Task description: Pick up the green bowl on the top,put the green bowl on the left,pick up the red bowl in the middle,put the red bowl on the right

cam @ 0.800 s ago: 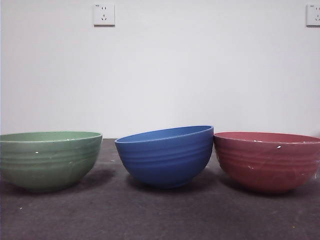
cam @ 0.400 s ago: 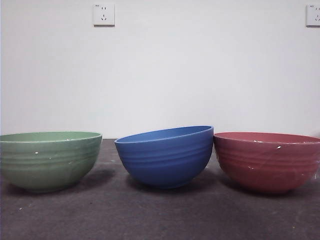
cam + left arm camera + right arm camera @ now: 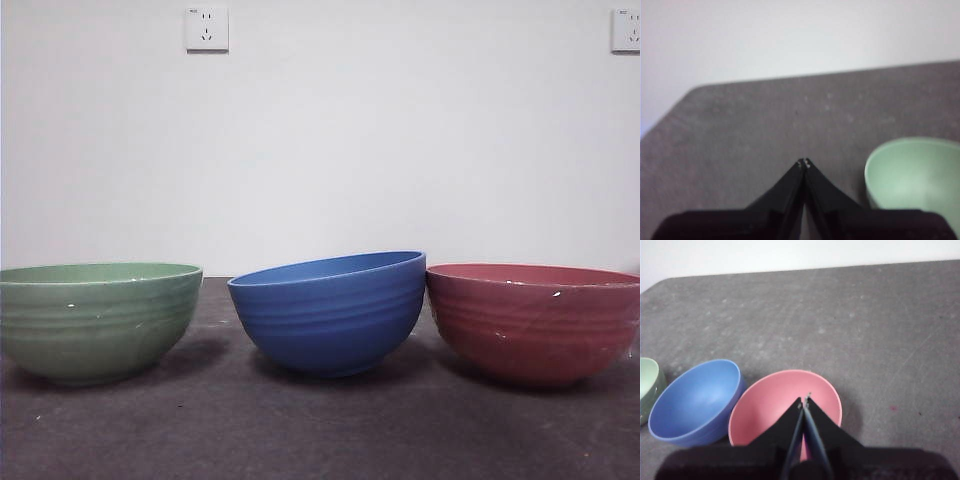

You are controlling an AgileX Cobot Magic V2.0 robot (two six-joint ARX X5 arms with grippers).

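- Left hand [image 3: 804, 163] raised above the tabletop [image 3: 765, 120], jaws pressed together, nothing held; green bowl [image 3: 912, 175] just beside and below it, not touched.
- Right hand [image 3: 805, 399] raised over the red bowl [image 3: 775, 400], jaws pressed together, nothing held; tips seen against the bowl's inside, contact not evident.
- Neither hand visible in the front view; both apparently held high and clear.
- Nearest row, front view: green bowl [image 3: 98, 320] at one end, upright, well apart from its neighbour; blue bowl [image 3: 330, 312] in the middle, tilted, rim raised toward the red bowl; red bowl [image 3: 535, 322] at the other end, upright, rim touching or nearly touching the blue one; cannot tell which.
- Same order confirmed in the right wrist view: green bowl [image 3: 650, 385], blue bowl [image 3: 695, 402], then red.
- Judgement: no stack left; green and red both set down on opposite sides of the blue bowl; task looks complete or at its final retreat.
- Judgement for finishing well: straight upward withdrawal of the right hand, jaws kept clear of the red rim, no sideways drift toward the tilted blue bowl, likely easy to rock.
- Farther back: bare dark tabletop [image 3: 320, 430] up to a white wall [image 3: 400, 140] with a wall socket [image 3: 207, 29].
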